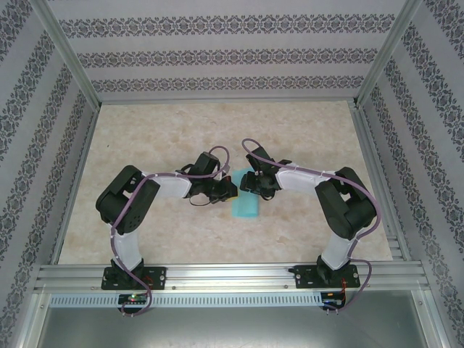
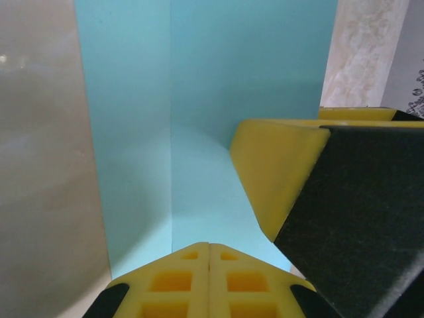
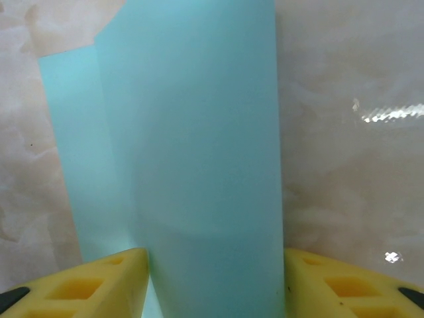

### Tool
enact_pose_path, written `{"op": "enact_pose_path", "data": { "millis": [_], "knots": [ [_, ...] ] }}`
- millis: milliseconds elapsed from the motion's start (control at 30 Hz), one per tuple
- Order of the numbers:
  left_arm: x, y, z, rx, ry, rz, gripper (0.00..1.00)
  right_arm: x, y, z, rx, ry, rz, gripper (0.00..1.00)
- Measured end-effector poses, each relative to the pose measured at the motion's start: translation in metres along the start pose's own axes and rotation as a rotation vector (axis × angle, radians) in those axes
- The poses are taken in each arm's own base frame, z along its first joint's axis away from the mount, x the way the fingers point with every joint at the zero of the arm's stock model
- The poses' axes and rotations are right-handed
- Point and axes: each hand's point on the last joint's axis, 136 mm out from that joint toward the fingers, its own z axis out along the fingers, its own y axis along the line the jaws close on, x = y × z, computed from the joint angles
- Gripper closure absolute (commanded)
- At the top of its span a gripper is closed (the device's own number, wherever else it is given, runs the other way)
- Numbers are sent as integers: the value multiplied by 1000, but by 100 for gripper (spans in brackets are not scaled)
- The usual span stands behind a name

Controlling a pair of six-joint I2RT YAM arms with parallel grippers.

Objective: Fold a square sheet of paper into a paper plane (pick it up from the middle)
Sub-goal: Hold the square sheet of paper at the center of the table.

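Paper sheet [image 1: 246, 208] lies folded at table [image 1: 181, 130] ctr, far part hidden under both wrists. Left gripper [image 2: 209, 248] clenched at sheet's edge; can't tell if paper's pinched. Right gripper [image 3: 215, 262] released, fingers straddling sheet, bases cut off.

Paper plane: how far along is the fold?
Early. Done: the square sheet of paper lies doubled over into a narrow strip, one layer overlapping another. In hand: the left gripper is shut at its left edge; the right gripper straddles it, open. Left: no pointed nose or wings yet.
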Motion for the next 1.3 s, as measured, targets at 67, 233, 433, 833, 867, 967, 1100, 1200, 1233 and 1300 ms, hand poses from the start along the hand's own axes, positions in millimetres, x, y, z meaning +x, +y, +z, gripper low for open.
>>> {"op": "enact_pose_path", "data": {
  "millis": [67,233,433,833,867,967,1100,1200,1233,1300],
  "knots": [
    [0,-1,2,9,3,-5,100,0,-1,0,2,0,2,46],
    [7,-5,7,18,23,-19,100,0,-1,1,4,1,7,47],
    [10,-2,10,13,33,-41,100,0,-1,1,4,-1,25,47],
    [18,10,20,-20,56,-72,100,-2,2,-2,-18,-1,53,44],
    [18,10,20,-21,56,-72,100,-2,4,-2,-29,2,54,43],
    [18,10,20,-25,53,-72,100,0,10,-5,-64,13,49,40],
    [18,10,20,-27,53,-73,100,-2,14,-21,-110,3,33,39],
    [18,11,20,-29,52,-73,100,-6,10,-28,-131,-6,29,37],
    [18,11,20,-30,52,-74,100,-7,7,-29,-133,-5,29,36],
    [17,11,20,-30,52,-74,100,-5,0,-29,-134,4,29,36]
  ]
}}
